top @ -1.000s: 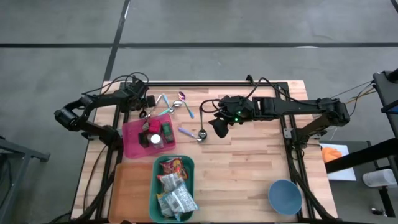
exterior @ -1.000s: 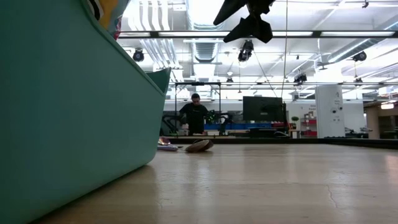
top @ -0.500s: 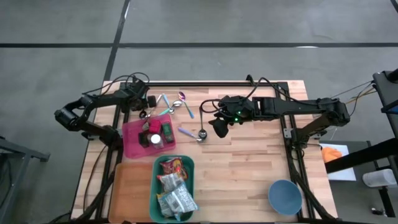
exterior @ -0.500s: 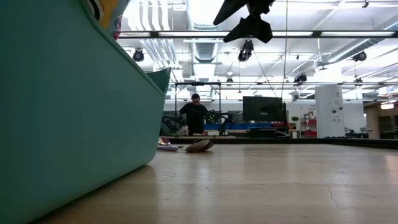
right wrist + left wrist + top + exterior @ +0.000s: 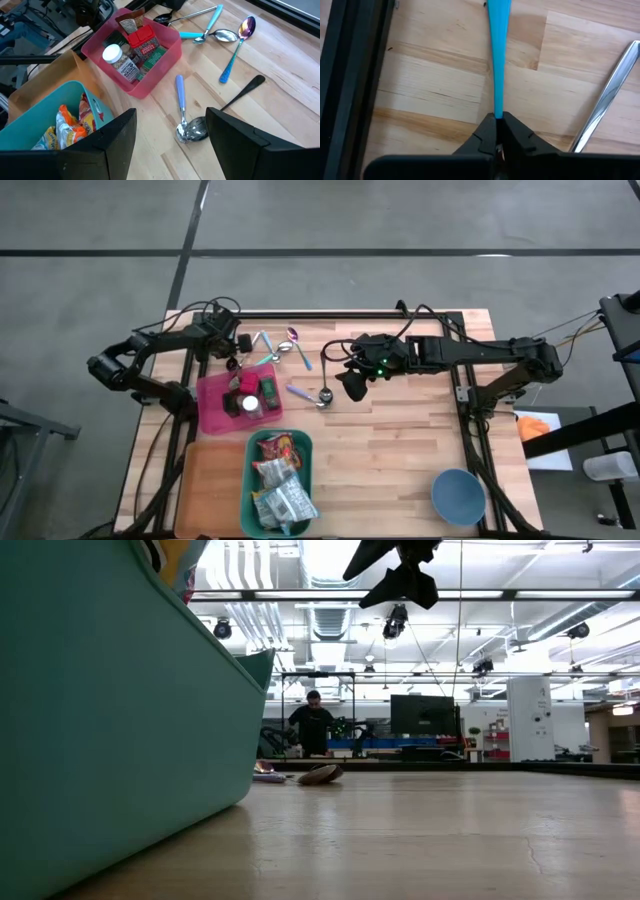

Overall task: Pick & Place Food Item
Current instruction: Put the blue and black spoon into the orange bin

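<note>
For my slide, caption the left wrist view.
Left hand shut on a blue handle lying on the wooden table, a metal handle beside it.

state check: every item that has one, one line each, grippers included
left gripper: shut on blue utensil handle, at the table's far left.
right gripper: open, empty, above the table middle.
pink plastic bin: holds jars and packets.
teal plastic bin: filled with snack packets.
blue round bowl: upright, looks empty.
</note>
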You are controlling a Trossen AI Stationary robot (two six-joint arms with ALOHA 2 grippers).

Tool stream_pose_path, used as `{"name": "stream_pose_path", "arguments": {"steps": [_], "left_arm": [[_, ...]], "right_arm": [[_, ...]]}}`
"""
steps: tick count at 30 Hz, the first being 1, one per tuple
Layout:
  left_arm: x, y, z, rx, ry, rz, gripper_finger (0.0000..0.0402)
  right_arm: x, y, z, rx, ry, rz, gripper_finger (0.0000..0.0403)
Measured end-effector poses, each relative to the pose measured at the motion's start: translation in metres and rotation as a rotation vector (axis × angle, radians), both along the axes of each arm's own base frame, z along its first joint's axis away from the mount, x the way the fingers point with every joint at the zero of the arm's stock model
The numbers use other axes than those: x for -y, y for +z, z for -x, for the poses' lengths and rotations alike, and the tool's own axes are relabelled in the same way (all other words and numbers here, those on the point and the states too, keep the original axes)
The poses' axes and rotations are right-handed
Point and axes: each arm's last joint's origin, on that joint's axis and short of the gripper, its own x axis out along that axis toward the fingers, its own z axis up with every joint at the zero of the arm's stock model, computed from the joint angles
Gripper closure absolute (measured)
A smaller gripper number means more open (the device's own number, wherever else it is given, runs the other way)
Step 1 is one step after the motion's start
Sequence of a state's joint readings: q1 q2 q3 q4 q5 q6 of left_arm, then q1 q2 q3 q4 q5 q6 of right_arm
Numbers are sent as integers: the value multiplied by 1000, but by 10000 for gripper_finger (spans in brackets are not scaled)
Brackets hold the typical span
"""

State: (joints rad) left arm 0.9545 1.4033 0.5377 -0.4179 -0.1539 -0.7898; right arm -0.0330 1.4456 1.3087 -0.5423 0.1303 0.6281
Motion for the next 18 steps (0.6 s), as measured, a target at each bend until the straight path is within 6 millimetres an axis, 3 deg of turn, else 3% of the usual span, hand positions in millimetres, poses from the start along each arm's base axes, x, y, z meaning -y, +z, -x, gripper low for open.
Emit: {"name": "stream_pose_path", "arguments": {"steps": [18], "left_arm": [[-2,8,-2,15,-9,14,397]], "right_arm": [[0,0,0,-1,7,-2,170]]}}
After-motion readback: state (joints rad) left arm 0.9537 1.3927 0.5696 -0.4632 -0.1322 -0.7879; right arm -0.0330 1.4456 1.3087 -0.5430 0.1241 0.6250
